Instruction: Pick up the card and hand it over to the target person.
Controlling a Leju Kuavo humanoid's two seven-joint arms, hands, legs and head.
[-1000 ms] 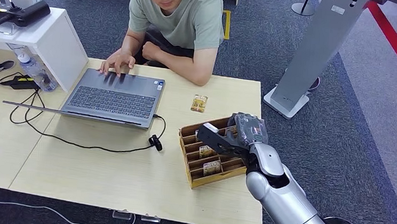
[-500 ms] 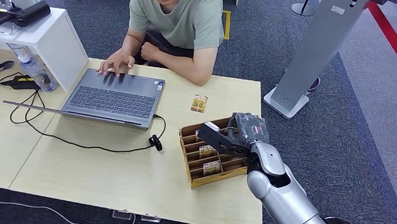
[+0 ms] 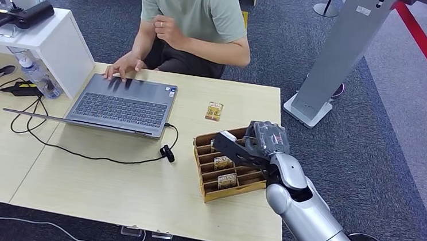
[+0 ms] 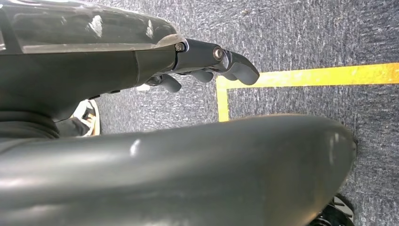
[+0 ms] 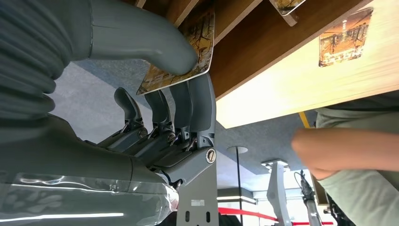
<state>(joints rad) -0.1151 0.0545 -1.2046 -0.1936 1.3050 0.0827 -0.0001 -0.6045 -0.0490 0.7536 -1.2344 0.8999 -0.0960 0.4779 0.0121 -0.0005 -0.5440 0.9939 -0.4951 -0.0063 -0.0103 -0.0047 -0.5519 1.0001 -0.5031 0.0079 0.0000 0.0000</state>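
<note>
Head view: the right hand [image 3: 260,140] sits over the far end of the wooden card rack [image 3: 209,186] at the table's [image 3: 136,195] right side. In the right wrist view the thumb and fingers [image 5: 200,101] press from opposite sides on a patterned card [image 5: 181,56], so the hand holds that card in a pinch. The card lies at the rack's edge; whether it has cleared its slot cannot be told from either view.

Two more cards [image 3: 225,171] stand in the rack's nearer slots. A loose card [image 3: 214,111] lies flat on the table just beyond the rack, between it and the person [image 3: 193,15].

The person sits at the table's far side, one hand on the open laptop [image 3: 123,105], the other raised near the chest.

Left wrist view: the left hand [image 4: 207,66] hangs over dark carpet with a yellow floor line [image 4: 306,76]; its fingers are stretched out, only slightly bent and nothing is seen in them, though the arm's cover hides part of the palm.

A black cable [image 3: 82,150] runs across the table in front of the laptop.
</note>
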